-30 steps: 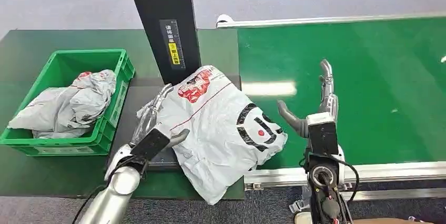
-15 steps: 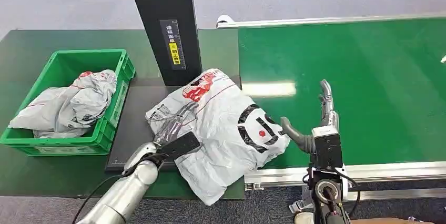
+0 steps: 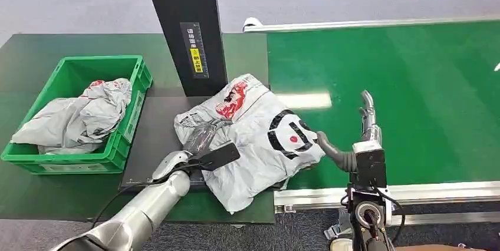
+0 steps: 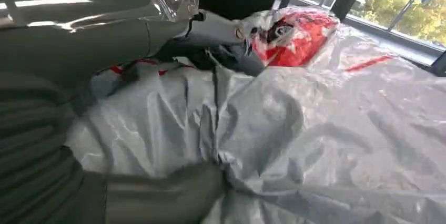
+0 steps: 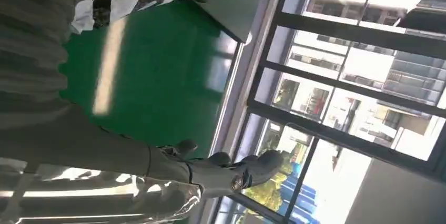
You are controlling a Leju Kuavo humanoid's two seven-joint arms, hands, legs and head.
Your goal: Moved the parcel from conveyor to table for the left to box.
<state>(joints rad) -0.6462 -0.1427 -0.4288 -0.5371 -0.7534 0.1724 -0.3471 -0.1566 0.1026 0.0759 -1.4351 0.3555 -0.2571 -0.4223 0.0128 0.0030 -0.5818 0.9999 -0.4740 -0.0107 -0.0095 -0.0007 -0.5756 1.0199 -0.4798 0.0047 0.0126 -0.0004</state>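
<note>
The parcel point(image 3: 259, 139), a crumpled grey-white plastic bag with red and black print, lies across the black plate point(image 3: 153, 139) and the table's right end, its right edge over the green conveyor belt point(image 3: 413, 98). My left hand point(image 3: 203, 145) lies on the parcel's left part and grips it. In the left wrist view the left hand point(image 4: 105, 34) has its fingers point(image 4: 210, 29) over a bulge of the parcel point(image 4: 315, 129) and its thumb point(image 4: 168, 197) under that bulge. My right hand point(image 3: 359, 139) stands open on the belt, fingers up, thumb tip at the parcel's right edge.
A green crate point(image 3: 65, 161) holding grey bags stands at the table's left. A black post point(image 3: 186, 27) rises just behind the parcel. The conveyor's metal rail point(image 3: 413, 192) runs along the front. The dark green table point(image 3: 35, 50) stretches behind the crate.
My left hand has slid right, further onto the parcel, and closed on it. The parcel has bunched up and shifted slightly away from me. The right hand has drawn back towards me.
</note>
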